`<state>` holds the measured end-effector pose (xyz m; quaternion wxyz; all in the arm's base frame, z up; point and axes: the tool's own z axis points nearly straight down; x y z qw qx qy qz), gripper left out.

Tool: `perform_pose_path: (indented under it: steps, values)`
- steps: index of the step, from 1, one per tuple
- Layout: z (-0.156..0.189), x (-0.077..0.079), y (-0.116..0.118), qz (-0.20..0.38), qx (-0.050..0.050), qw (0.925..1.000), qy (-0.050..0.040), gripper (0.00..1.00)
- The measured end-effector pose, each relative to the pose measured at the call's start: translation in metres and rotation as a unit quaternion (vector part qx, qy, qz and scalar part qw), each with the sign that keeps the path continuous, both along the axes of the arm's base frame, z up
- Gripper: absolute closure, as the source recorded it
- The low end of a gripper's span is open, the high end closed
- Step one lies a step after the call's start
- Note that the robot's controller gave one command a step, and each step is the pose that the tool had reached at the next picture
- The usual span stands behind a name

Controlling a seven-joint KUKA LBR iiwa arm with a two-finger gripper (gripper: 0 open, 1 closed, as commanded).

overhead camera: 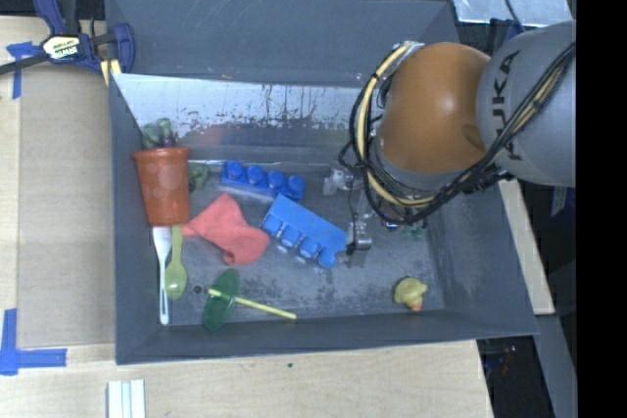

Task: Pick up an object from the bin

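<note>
My gripper (359, 232) hangs below the arm's wrist, low over the bin floor right of centre. Its tip is right at the right end of a blue studded building block (299, 226) that lies slanted in the middle of the bin. A second, narrower blue block (260, 179) lies just behind it, nearer the back wall. A crumpled red cloth (231, 228) lies left of the slanted block. A small yellow duck (409, 292) sits on the floor to the front right of the gripper.
At the left wall stands an orange cup (164, 183), with a green spoon (174, 269) and a white stick (162, 277) below it. A green disc on a yellow stick (225, 300) lies at the front. A small green thing (157, 130) sits in the back-left corner.
</note>
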<state>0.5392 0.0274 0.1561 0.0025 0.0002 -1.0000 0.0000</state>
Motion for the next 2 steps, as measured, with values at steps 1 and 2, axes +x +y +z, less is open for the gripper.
perform_pose_path:
  steps: [1, 2]
  values:
    - [0.004, 0.002, 0.000, 0.000, 0.000, 1.0000, -0.0041, 0.00]
    - [-0.038, 0.016, 0.013, 0.080, 0.000, 0.9967, -0.0082, 0.00]
